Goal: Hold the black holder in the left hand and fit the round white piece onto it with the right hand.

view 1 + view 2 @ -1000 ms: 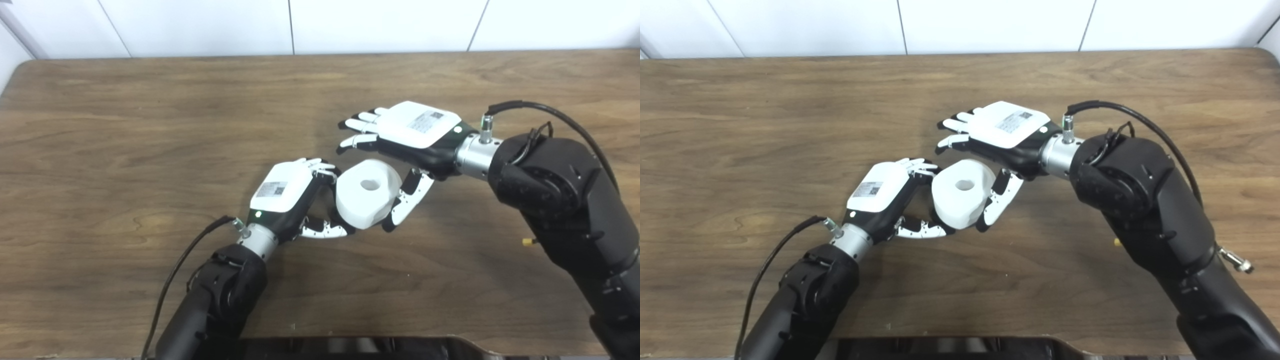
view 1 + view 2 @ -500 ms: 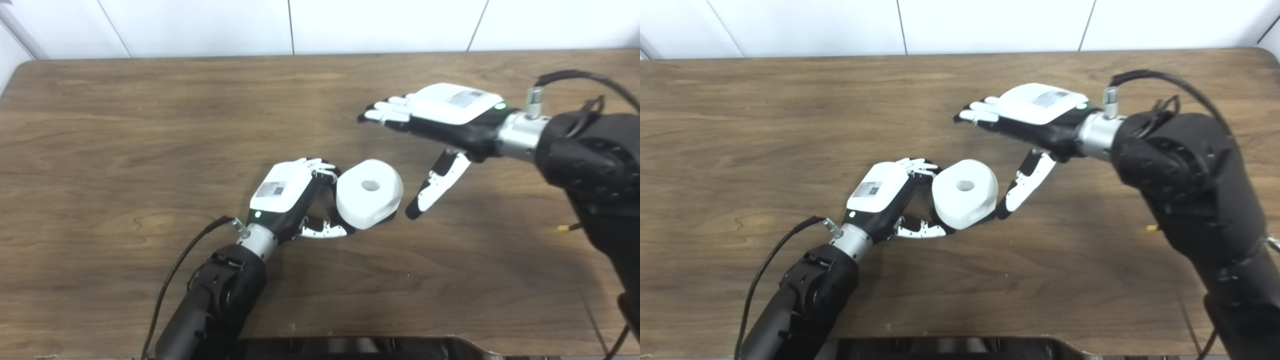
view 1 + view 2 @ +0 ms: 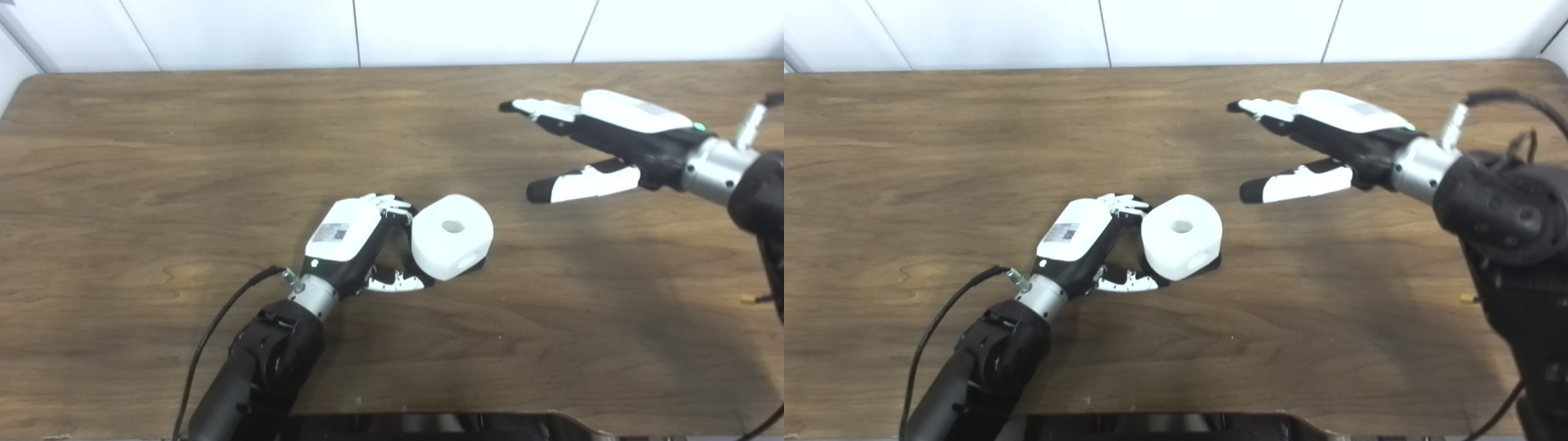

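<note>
Spanning the whole view, the wooden desk (image 3: 153, 153) carries the only work items, all near its middle.

The right robot hand (image 3: 603, 144) hangs over the far right of the desk, well apart from the parts. It is released: fingers stretched out flat, thumb splayed below, nothing in it. My read: its fitting job is finished, so it has no reason to be at the part.

The left robot hand (image 3: 358, 242) rests low on the desk, wrapped in from the left around the base under the white piece, fingers curling round the far side and thumb round the near side. So it is grasping the holder, likely to brace it so the stack can't slide or tip.

The round white piece (image 3: 452, 244), a thick puck with a small centre hole, sits on top of the holder, tilted a little toward the camera, touching the left fingertips.

The black holder (image 3: 1213, 264) is almost fully hidden; only a dark sliver shows under the white piece's lower right edge. That suggests the piece is on it, but whether it is fully seated I can't tell; the slight tilt is worth a check.
</note>
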